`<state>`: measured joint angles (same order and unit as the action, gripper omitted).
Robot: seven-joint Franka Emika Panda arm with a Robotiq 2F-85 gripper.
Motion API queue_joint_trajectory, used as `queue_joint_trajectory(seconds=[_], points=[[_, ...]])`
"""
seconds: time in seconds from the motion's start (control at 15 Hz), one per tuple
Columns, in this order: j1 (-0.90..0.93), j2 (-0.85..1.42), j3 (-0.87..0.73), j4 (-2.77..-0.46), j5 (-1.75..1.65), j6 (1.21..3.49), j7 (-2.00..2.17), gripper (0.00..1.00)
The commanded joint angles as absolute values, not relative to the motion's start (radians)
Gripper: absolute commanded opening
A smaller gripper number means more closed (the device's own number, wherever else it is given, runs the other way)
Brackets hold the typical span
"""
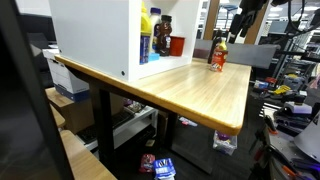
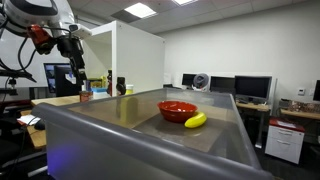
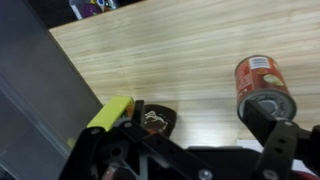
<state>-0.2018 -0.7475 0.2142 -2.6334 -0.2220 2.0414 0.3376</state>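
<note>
A red-labelled can (image 3: 262,85) stands upright on the wooden table (image 3: 170,60), close to one finger (image 3: 272,128) of my gripper (image 3: 203,122). The gripper is open with nothing between its fingers and hangs above the tabletop. By the opposite finger lie a yellow object (image 3: 108,115) and a dark round object (image 3: 156,120), both partly hidden by the gripper body. In both exterior views the gripper (image 1: 238,24) (image 2: 75,48) hovers over the can (image 1: 217,58) near the table's far end.
A white open cabinet (image 1: 100,35) (image 2: 135,55) with bottles (image 1: 152,35) stands on the table. A grey bin (image 2: 150,130) holds a red bowl (image 2: 177,110) and a banana (image 2: 195,120). Desks with monitors (image 2: 250,88) line the wall.
</note>
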Motion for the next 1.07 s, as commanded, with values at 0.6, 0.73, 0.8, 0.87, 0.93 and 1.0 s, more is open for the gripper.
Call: queue_joint_trajectory(seconds=[0.6,0.73,0.8,0.87,0.93,1.0], points=[[0.001,-0.586,-0.017,-2.570,-0.018,2.059,0.085,1.00],[-0.002,-0.540,-0.017,-2.560,-0.005,2.076,0.099,1.00],[-0.002,-0.521,-0.016,-2.555,-0.002,2.080,0.103,1.00],[0.001,-0.505,-0.019,-2.549,0.010,2.083,0.101,1.00],[0.004,-0.490,-0.021,-2.542,0.024,2.085,0.099,1.00],[0.006,-0.458,-0.022,-2.526,0.047,2.090,0.099,1.00]])
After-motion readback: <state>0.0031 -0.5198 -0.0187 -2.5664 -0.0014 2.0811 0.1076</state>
